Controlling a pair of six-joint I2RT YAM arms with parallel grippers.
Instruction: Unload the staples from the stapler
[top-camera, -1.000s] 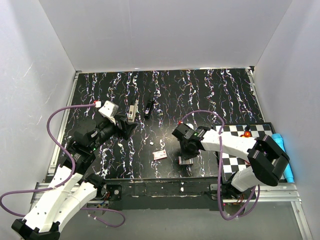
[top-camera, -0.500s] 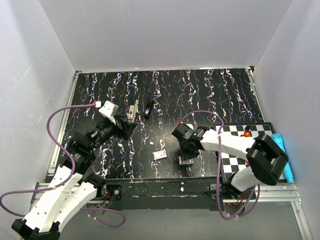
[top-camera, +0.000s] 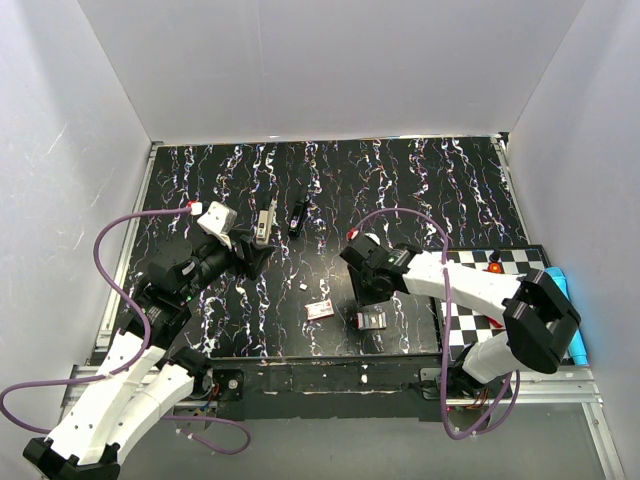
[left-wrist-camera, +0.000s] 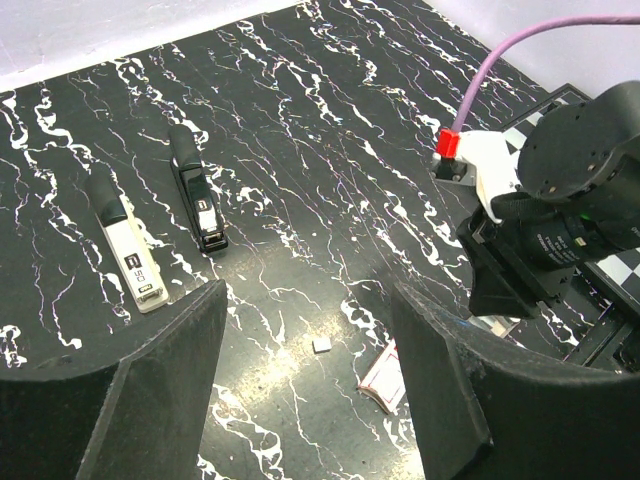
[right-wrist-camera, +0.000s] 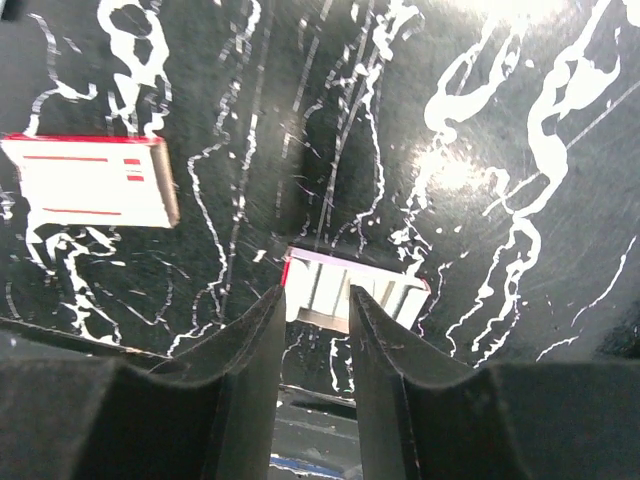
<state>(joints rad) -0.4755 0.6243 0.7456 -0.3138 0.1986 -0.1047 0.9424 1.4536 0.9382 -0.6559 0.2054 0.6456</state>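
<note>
The fingers (right-wrist-camera: 240, 380) of the right pincer (right-wrist-camera: 315, 297) cover the near edge of the small red-edged box (right-wrist-camera: 385, 292) directly beneath; its contents are unclear.

Staple tray (right-wrist-camera: 355, 290) just ahead of right gripper (right-wrist-camera: 313, 300), staple box (right-wrist-camera: 88, 180) to its left — stapler (left-wrist-camera: 198, 195) beside second stapler (left-wrist-camera: 122, 240), ahead of left gripper (left-wrist-camera: 308, 300)

The top external view looks steeply down over the whole table (top-camera: 400, 180), red-and-white box (top-camera: 320, 309) included. The left wrist view faces that box obliquely from afar. The right wrist view looks straight down, close beside it, past the right fingers (right-wrist-camera: 230, 400).
</note>
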